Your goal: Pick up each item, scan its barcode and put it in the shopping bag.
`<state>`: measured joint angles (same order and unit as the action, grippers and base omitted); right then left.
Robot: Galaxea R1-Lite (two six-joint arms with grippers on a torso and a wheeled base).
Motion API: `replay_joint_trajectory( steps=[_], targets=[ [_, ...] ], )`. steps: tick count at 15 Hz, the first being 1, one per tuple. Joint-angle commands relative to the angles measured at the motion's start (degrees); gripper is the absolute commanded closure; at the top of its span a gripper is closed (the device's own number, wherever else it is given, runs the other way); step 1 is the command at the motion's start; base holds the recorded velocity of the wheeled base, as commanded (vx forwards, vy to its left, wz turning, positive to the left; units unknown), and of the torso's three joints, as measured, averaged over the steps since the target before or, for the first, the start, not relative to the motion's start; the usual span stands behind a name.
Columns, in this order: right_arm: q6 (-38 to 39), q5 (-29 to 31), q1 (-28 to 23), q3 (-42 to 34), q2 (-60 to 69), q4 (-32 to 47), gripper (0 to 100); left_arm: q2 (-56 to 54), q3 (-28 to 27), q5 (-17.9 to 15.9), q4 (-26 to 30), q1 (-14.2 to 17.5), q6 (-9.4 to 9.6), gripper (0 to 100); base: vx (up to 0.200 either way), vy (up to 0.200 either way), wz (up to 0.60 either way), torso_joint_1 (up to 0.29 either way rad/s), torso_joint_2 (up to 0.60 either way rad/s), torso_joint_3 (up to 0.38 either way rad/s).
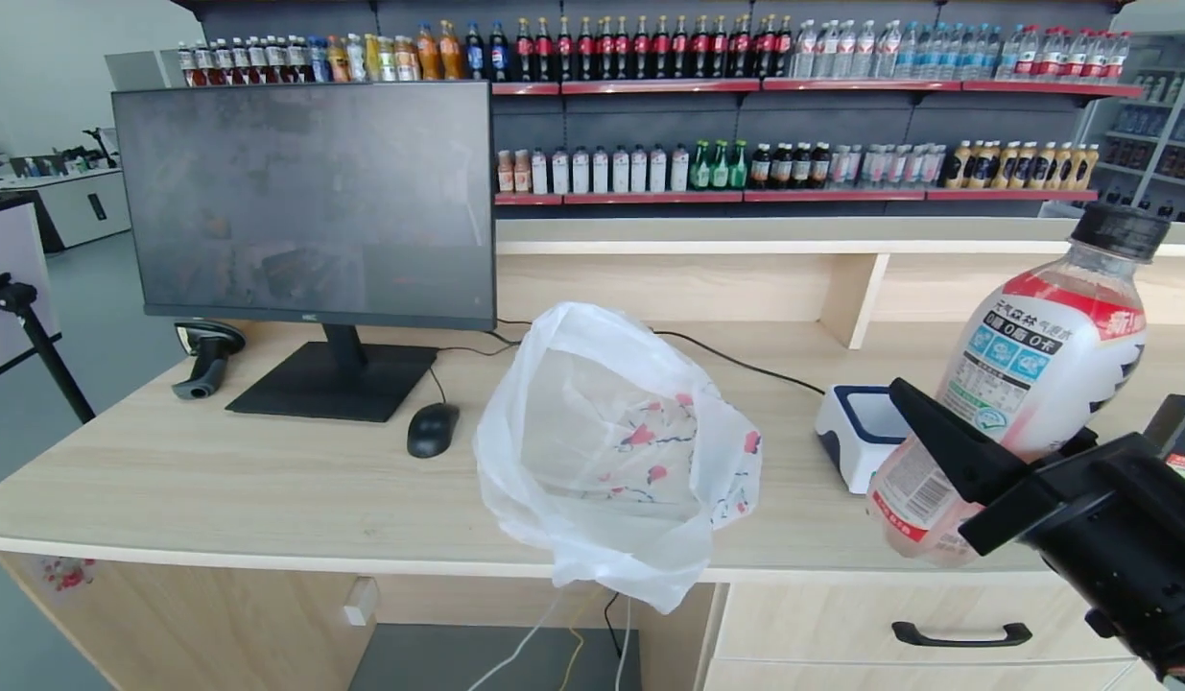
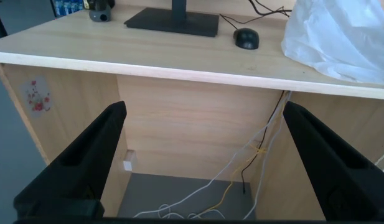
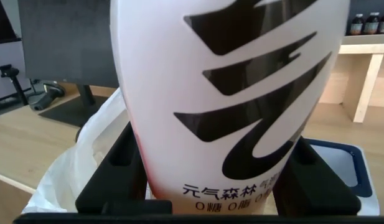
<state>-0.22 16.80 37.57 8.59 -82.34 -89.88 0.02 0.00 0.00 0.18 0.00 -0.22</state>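
Over the counter's right end: the bottle hangs in the air, clamped in the right gripper, near the right edge of the head view.
Bottle axis: tilted, with the dark cap toward 1 o'clock and the base toward 7 o'clock. Its barcode sits low on the label, close to the base.
Right jaws: closed on the bottle's lower body, one finger on each side, as the right wrist view shows.
Scanner: a white and blue box on the counter, at about 11 o'clock from the bottle's base and just beside it.
Key relation: the barcode looks to face the head camera, not the scanner. The next move probably needs the wrist to turn the base toward the scanner.
Shopping bag: mouth open at mid-counter, farther off at 9 o'clock beyond the scanner.
Nearer arm: the right, by a wide margin.
Left gripper: low in front of the counter's edge, jaws wide apart and empty.
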Motion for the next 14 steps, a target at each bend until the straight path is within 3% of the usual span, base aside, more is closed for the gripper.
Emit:
replay_joint_trajectory(
  steps=[1,4,10,14],
  targets=[
    [-0.04,-0.10,0.05,-0.16,-0.37,-0.12,100,-0.02,-0.09,0.00,-0.01,0.00,-0.04,0,0.000,0.200,0.00,0.002,0.00,-0.002],
    [-0.04,-0.19,0.05,-0.16,-0.81,-0.12,100,-0.02,0.00,0.00,-0.01,0.00,0.04,0,0.000,0.200,0.00,0.002,0.00,0.001],
    [-0.04,-0.28,0.05,-0.95,-0.99,-0.12,100,-0.02,0.00,0.00,-0.01,0.00,0.13,0,0.000,0.000,0.00,0.000,0.00,0.000],
    [-0.04,-0.36,0.05,-0.68,-1.42,-0.12,100,-0.02,0.00,0.00,-0.01,0.00,0.04,0,0.200,0.000,0.00,-0.012,0.00,0.004]
  ],
)
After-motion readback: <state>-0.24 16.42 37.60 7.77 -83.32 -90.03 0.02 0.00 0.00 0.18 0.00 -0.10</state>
